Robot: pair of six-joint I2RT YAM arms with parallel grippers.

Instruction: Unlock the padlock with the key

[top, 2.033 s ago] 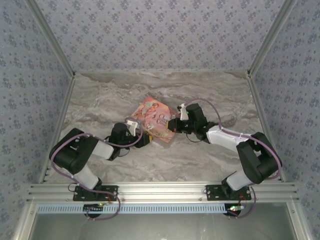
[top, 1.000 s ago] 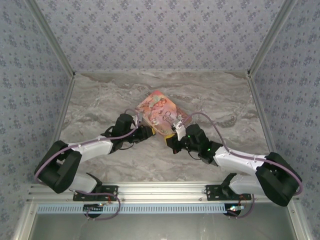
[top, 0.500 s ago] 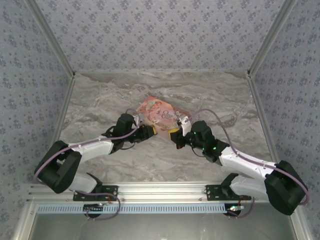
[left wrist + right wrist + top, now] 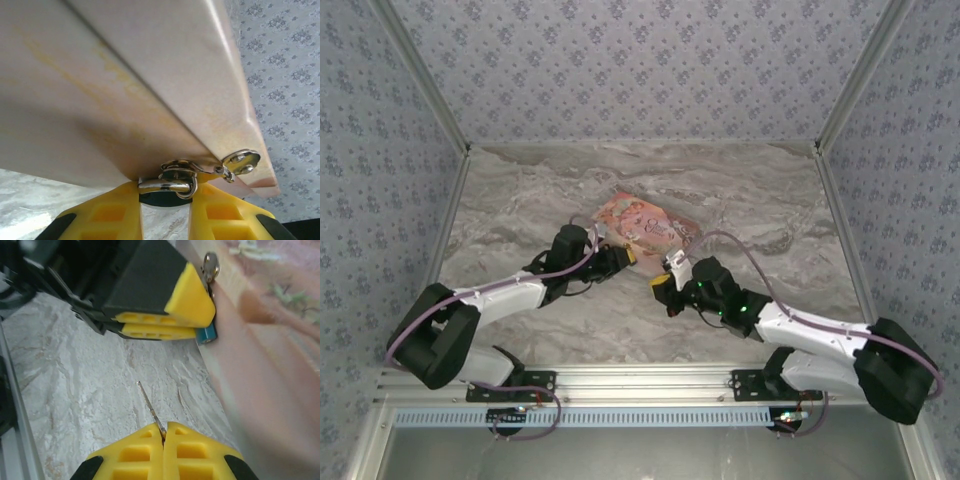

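The tiny padlock shows its blue body (image 4: 206, 333) in the right wrist view, pinched between the yellow fingers (image 4: 165, 315) of my left gripper. Its silver shackle (image 4: 165, 185) hooks into a metal clasp on the edge of the pink illustrated box (image 4: 125, 90). My left gripper (image 4: 165, 210) is shut on the padlock, at the box's near-left edge (image 4: 623, 257). My right gripper (image 4: 164, 432) is shut on the key, whose thin blade (image 4: 149, 407) sticks out over the marble, short of the padlock. From above, the right gripper (image 4: 660, 286) sits just in front of the box (image 4: 645, 225).
A round silver clasp plate is riveted to the box by its corner. The box is tipped up on the marble table (image 4: 520, 210), leaning over the left gripper. Patterned walls (image 4: 640, 70) close in the back and both sides.
My right gripper has drawn back from the box edge, toward the near side, still holding the key. The left arm has risen at the box.
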